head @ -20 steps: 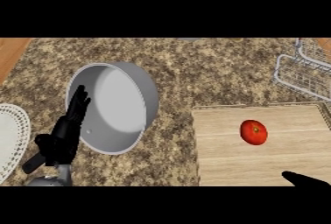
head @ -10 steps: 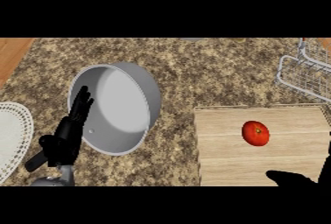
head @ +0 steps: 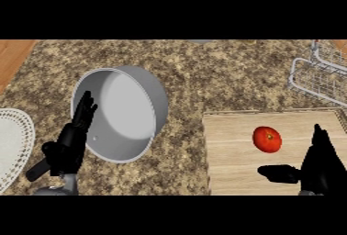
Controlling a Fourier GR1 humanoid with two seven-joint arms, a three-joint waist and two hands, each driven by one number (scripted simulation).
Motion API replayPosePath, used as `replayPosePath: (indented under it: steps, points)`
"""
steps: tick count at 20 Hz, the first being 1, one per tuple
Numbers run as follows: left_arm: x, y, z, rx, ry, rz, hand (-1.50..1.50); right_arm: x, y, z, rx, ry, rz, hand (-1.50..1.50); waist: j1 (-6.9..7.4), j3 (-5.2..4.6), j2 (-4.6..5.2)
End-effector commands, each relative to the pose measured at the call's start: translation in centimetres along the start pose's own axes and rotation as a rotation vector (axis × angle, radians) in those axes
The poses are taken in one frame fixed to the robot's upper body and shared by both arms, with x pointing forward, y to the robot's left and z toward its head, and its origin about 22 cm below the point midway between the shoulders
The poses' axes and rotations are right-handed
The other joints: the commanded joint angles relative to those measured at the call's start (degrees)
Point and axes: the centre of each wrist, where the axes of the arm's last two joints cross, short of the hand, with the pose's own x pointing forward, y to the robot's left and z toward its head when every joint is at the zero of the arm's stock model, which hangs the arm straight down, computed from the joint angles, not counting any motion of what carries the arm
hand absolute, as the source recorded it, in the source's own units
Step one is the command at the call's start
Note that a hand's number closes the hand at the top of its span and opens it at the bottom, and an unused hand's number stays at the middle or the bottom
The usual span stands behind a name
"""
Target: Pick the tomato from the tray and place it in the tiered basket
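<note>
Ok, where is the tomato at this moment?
In the head view, the tomato lies on the wooden tray at the right, untouched, just left of the open right hand; the tiered basket stands beyond it at the upper right.

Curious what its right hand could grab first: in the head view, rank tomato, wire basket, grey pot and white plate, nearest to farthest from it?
From the right hand:
1. Tomato, just left of it, on the wooden tray.
2. Wire basket, back right corner.
3. Grey pot, left of centre.
4. White plate, far left edge.
</note>
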Motion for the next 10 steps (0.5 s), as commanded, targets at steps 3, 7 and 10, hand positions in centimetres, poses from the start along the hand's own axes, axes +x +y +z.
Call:
replayPosePath:
  steps: [3,7,10]
  points:
    - [-4.5,0.2,1.9,0.002,0.249,-0.01,0.0,2.5,0.9,-0.3,0.08,0.244,0.112,-1.5,-0.68,-1.14,1.0]
    - [-4.8,-0.6,2.2,0.028,0.241,0.003,0.0,3.8,1.2,0.1,0.116,0.243,0.131,-1.5,-1.47,-1.12,0.7]
    - [-4.3,-0.4,2.1,0.011,0.237,0.003,0.0,5.0,2.5,0.0,0.122,0.261,0.13,-1.5,-1.01,-0.99,0.69]
